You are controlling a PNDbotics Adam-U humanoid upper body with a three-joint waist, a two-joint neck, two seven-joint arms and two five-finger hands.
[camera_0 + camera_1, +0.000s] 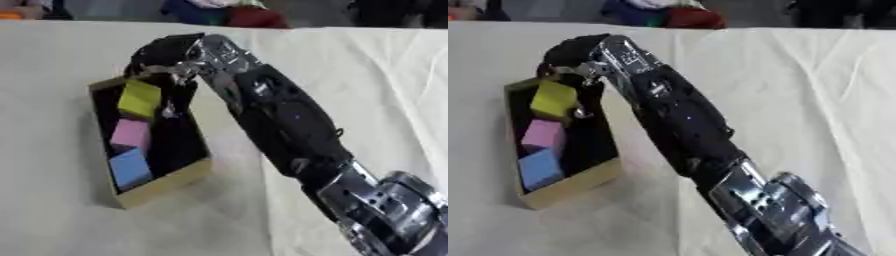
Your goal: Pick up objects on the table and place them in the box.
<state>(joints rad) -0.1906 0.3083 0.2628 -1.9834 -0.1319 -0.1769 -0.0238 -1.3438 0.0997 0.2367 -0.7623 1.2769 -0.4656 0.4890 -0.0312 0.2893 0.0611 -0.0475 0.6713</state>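
1. Placing step: the right hand (pixel 166 52) hangs over the far end of the box (pixel 166 183), beside the yellow block (pixel 140 98); whether it grips anything I cannot tell
2. Pink block (pixel 131 134) and blue block (pixel 131 169) lie inside
3. Next, probably lift clear
4. The bench (pixel 367 80) has a pale cloth

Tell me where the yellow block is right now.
The yellow block sits in the far end of the box, on the table's left side, just beyond the pink block and right beside the right hand reaching over the box.
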